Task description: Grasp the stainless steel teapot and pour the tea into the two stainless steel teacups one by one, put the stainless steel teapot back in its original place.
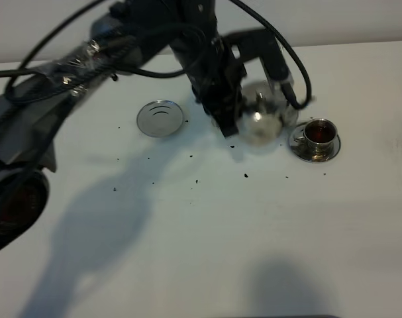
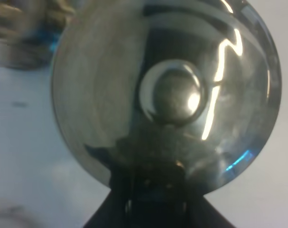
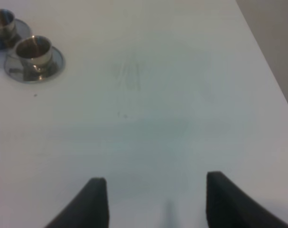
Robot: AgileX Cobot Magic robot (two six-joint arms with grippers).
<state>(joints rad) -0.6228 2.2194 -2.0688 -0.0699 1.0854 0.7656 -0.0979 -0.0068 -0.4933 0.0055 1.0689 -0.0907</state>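
The left arm reaches in from the left, past the coaster. Its left gripper is clenched on the stainless steel teapot, just left of a teacup of tea. Its wrist view fills with the teapot's round top. Only the right wrist view shows the second teacup and the right gripper, fingers spread, empty.

Nothing here can be read: no lettering, label, brand or number shows on the steel teapot, the teacup, the coaster or the tabletop.
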